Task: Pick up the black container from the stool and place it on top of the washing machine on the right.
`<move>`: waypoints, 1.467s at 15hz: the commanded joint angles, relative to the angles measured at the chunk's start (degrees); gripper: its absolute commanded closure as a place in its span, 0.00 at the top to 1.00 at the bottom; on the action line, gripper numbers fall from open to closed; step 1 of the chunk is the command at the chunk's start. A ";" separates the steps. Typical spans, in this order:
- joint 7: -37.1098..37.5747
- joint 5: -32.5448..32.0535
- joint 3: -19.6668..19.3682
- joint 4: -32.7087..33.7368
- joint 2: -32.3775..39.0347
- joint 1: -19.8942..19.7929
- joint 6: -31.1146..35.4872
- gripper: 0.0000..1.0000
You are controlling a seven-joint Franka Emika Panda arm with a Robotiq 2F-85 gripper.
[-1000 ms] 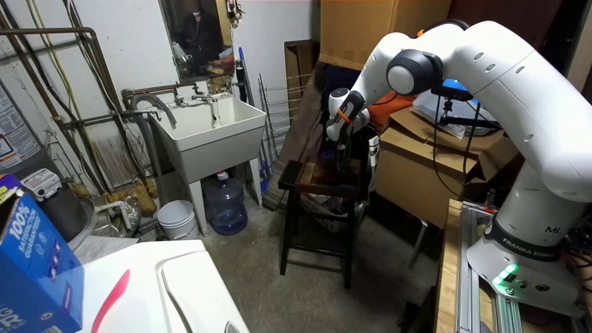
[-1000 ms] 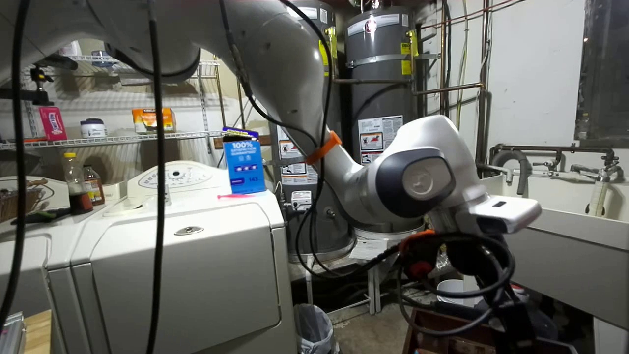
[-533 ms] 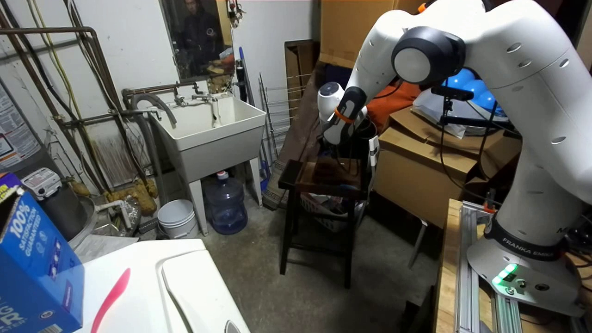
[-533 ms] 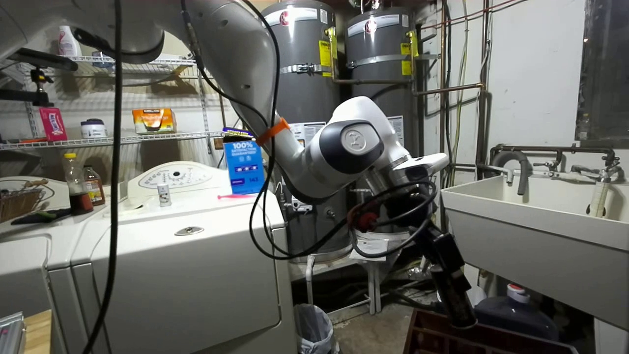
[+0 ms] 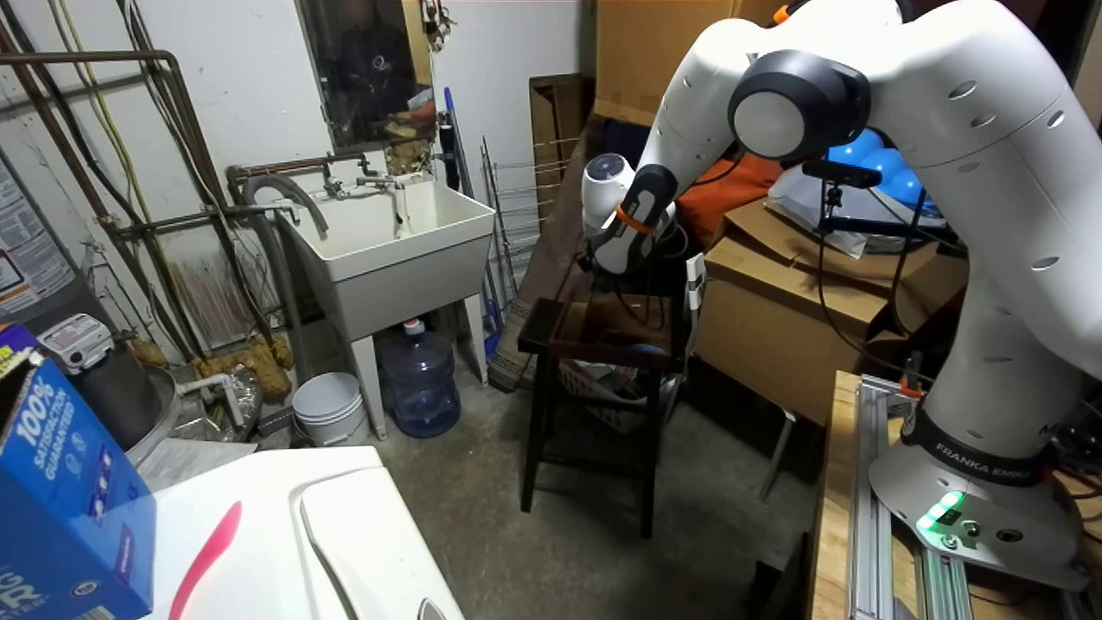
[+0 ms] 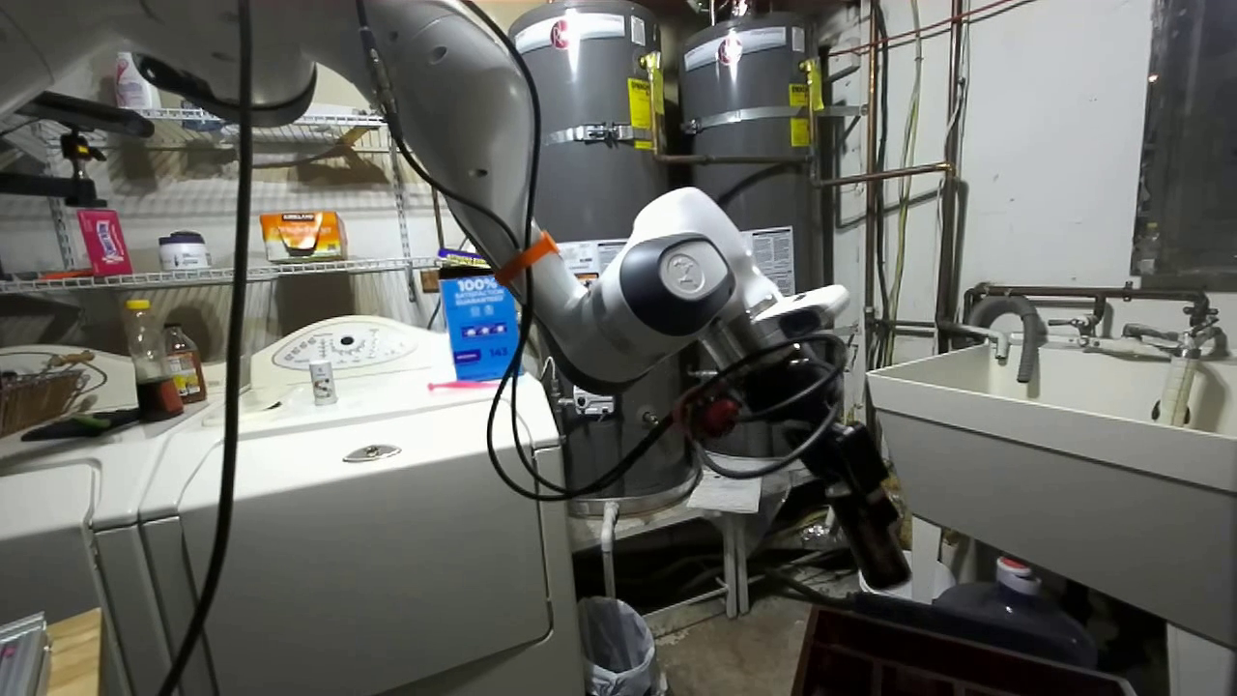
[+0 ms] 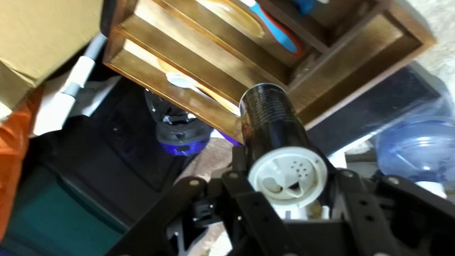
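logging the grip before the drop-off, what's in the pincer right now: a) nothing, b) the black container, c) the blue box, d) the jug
b, since the wrist view shows the pincer closed around the black container, near its white lid

The concrete floor (image 5: 504, 551) carries a stool (image 5: 652, 430), jug (image 5: 422, 383) and bucket (image 5: 331, 426).

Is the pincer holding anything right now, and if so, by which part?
Yes: the pincer has the black container by its sides, close to the white lid; the opposite end juts out from the grip.
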 commanded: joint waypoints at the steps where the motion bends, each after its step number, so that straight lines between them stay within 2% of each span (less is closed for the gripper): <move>1: -2.92 -1.19 0.97 1.61 -1.40 6.77 0.29 0.20; 6: -7.03 -2.27 6.37 -1.10 -7.22 15.08 1.94 0.20; 10: -12.12 -3.89 13.64 -3.81 -13.71 16.79 2.78 0.20; 12: -15.64 -5.39 17.74 -5.44 -17.01 15.97 2.76 0.20; 13: -18.29 -6.15 19.97 -5.05 -17.82 14.30 2.41 0.20; 14: -13.00 -5.40 17.70 -1.58 -13.60 15.58 1.51 0.45; 17: -15.86 -6.29 20.30 -2.96 -16.43 14.36 1.48 0.45; 18: -16.28 -6.39 20.40 -3.24 -16.68 14.03 1.47 0.20; 19: -17.83 -5.36 22.98 -3.16 -16.61 12.77 2.13 0.20; 21: -24.12 -1.13 33.29 -2.61 -17.35 7.44 2.15 0.20; 22: -25.11 -0.47 36.62 -1.90 -17.44 6.68 0.59 0.20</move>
